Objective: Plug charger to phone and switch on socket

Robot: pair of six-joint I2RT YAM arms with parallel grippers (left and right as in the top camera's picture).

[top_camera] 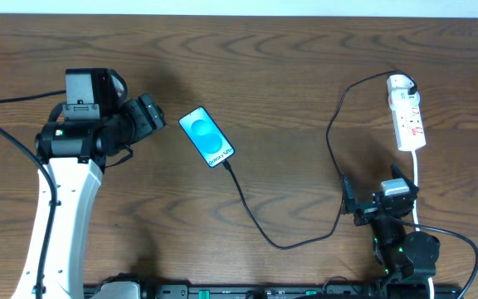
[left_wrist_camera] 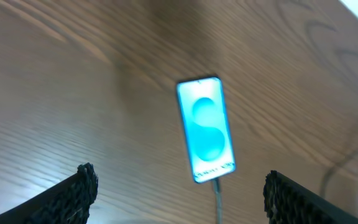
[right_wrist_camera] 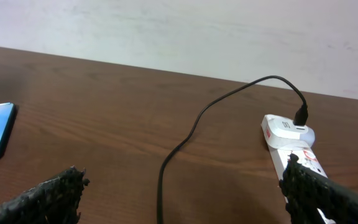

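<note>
Phone (top_camera: 207, 137): slim glossy rectangle, blue screen. Charger (top_camera: 256, 220): thin black cable, tip at phone edge. Socket (top_camera: 408, 116): narrow white strip. Left gripper (top_camera: 154, 118), right gripper (top_camera: 378, 198): released, empty.

Your left arm (top_camera: 60, 208) stands well left of the phone (top_camera: 207, 137). Its white link runs up from the near edge to a black wrist (top_camera: 81, 137), which bends toward the phone. Your left gripper (top_camera: 154, 116) hangs just left of the phone, aimed at it and not touching it. Its two fingers (left_wrist_camera: 82, 190) are spread wide with nothing between them. Your right arm (top_camera: 401, 245) sits folded low, well right of the phone and closer to the near edge. Your right gripper (top_camera: 378, 193) points toward the far side with the phone off to its left, and its fingers (right_wrist_camera: 58, 196) are likewise spread wide around nothing.
</note>
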